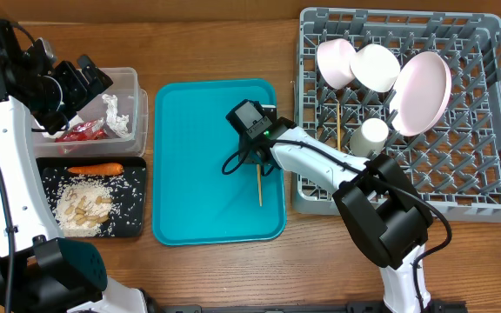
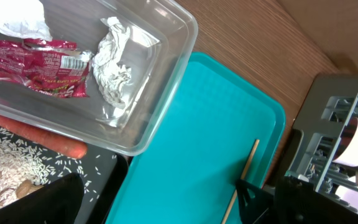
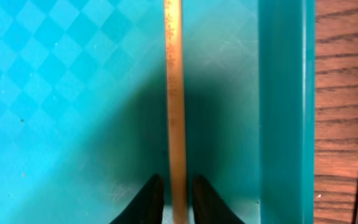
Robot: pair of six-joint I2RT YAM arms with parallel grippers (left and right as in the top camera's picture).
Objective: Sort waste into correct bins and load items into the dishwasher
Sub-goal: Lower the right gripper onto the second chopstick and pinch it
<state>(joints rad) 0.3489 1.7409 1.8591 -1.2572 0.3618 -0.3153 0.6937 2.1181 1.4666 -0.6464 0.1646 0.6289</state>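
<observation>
Chopstick (image 3: 176,93): it lies flat on the teal tray (image 1: 190,174), directly between the fingers of my right hand (image 3: 178,199), and part of it runs away ahead of the fingertips.
Right hand: narrow, with one finger close on each side of the chopstick. I cannot tell if it already pinches.
Step in hand: I judge it is the pick-up of this chopstick, to carry it to the dish rack (image 1: 494,174).
How to do it well: I should close fully before any lift. The grip seems near the middle, but the stick may still tip down or turn between the fingers. I would rise straight and slowly, and go sideways only when the stick is above the tray wall (image 3: 284,93), which is just beside the hand.
Dish rack: beyond that wall, near the hand. A second chopstick (image 1: 339,126) already lies in it among white dishes.
Left hand (image 1: 90,83): wide, holding nothing, above the clear tub (image 1: 133,83), well apart from the right hand.
</observation>
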